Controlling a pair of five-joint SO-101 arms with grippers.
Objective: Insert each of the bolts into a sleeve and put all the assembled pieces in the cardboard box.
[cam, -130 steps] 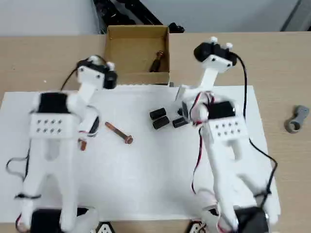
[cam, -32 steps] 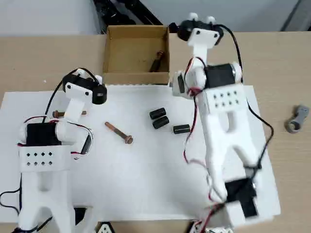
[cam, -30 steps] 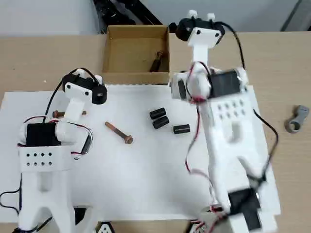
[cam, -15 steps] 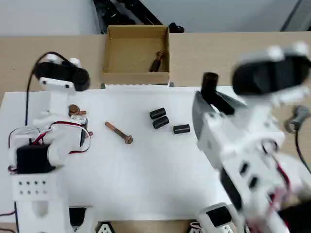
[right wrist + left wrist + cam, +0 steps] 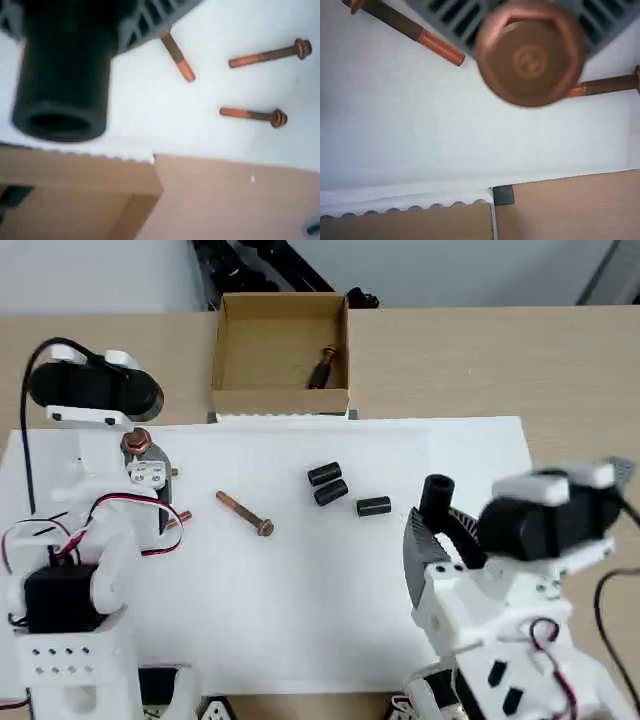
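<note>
So the left gripper point(image 5: 142, 452) is clamped on a bolt point(image 5: 136, 440), holding it head-up over the left side of the white sheet point(image 5: 300, 620). The left wrist view looks straight onto its hex head, with the ribbed grey jaw right behind it. The right gripper point(image 5: 434, 518) is over by the sheet's right side, jaws pinched on a black sleeve point(image 5: 436, 492) that stands roughly upright, and the right wrist view looks at its open end. Three more sleeves point(image 5: 331, 493) lie close together in the middle of the sheet, well apart from both arms. A loose bolt point(image 5: 245, 513) lies flat between them and the left arm. The cardboard box point(image 5: 265, 355) sits on the wooden table point(image 5: 450, 360) just past the sheet's far edge, with one assembled piece point(image 5: 323, 365) lying in its right side.
</note>
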